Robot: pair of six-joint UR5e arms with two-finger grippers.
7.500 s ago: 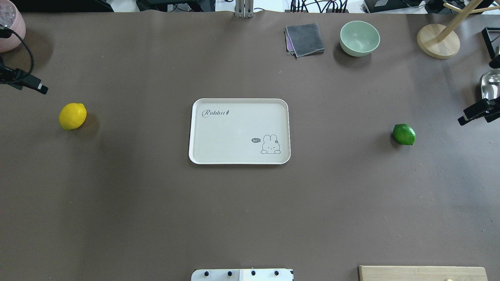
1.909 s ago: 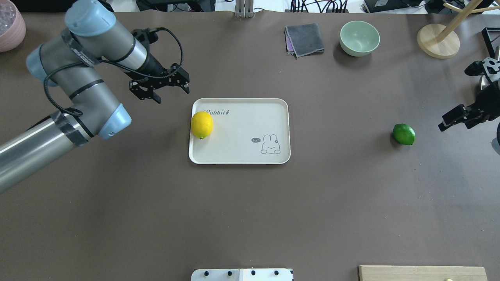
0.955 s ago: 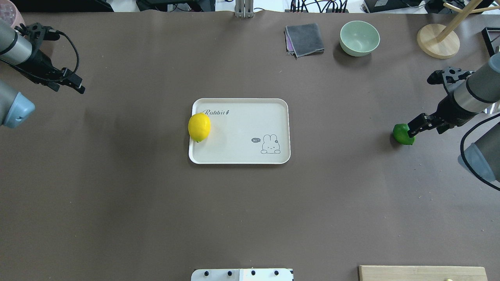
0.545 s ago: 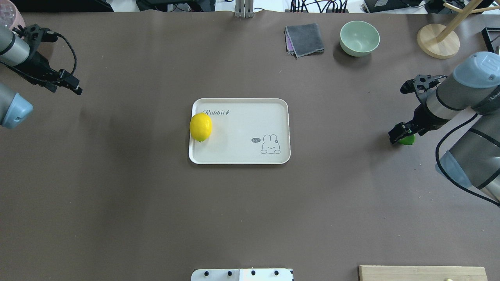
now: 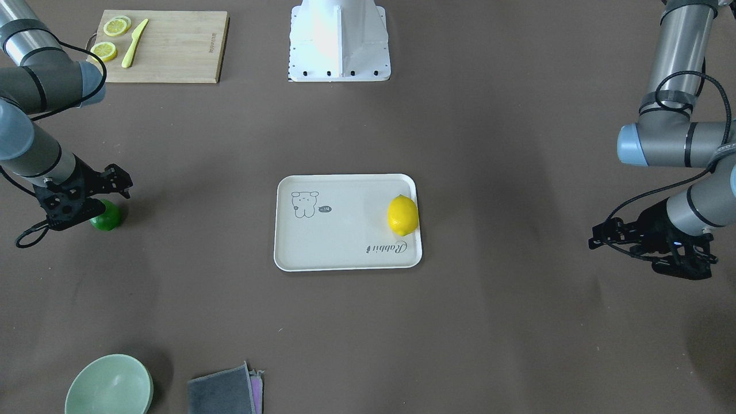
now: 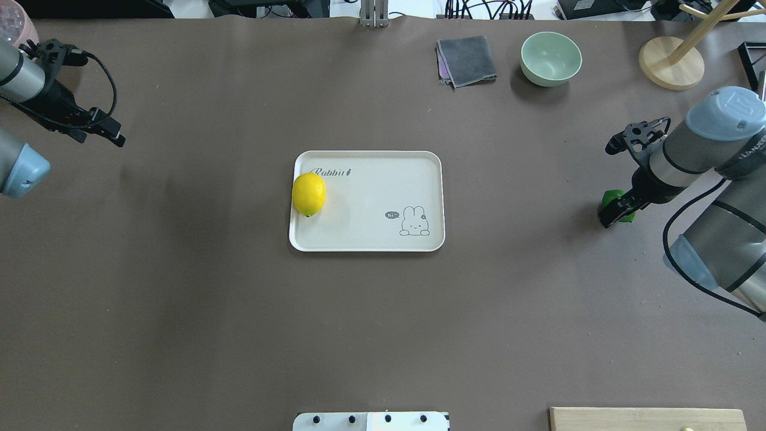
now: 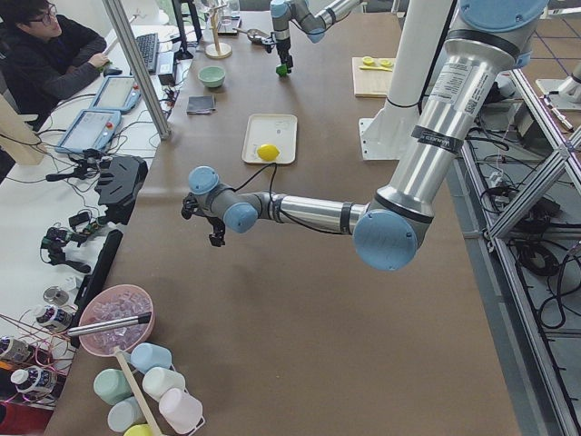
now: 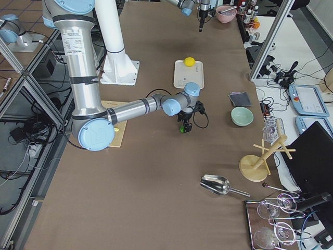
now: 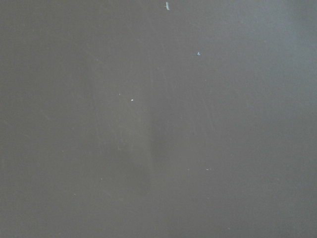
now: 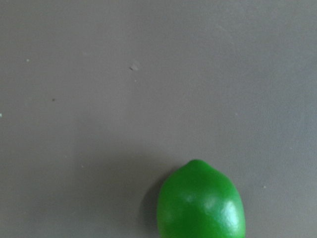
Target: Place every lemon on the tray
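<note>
The yellow lemon (image 6: 309,194) lies on the cream tray (image 6: 371,233) against its left rim; it also shows in the front view (image 5: 402,215). The green lemon (image 6: 626,215) rests on the table at the right, partly covered by my right gripper (image 6: 615,209). That gripper is open and low over the lemon, its fingers not yet at the fruit's sides; in the front view the gripper (image 5: 86,201) stands just beside the green lemon (image 5: 107,217). The right wrist view shows the green lemon (image 10: 200,203) at its lower edge. My left gripper (image 6: 106,130) is open and empty, far left of the tray.
A green bowl (image 6: 550,58), a grey folded cloth (image 6: 467,61) and a wooden stand (image 6: 670,63) are at the far edge. A bamboo board (image 5: 164,46) with lemon slices and a knife lies near the robot base (image 5: 339,43). A pink bowl (image 6: 15,24) stands far left.
My right gripper came in over the green lemon and is still coming down over it. The left arm pulled back to the far left and stopped. The yellow lemon rocked slightly on the tray.
</note>
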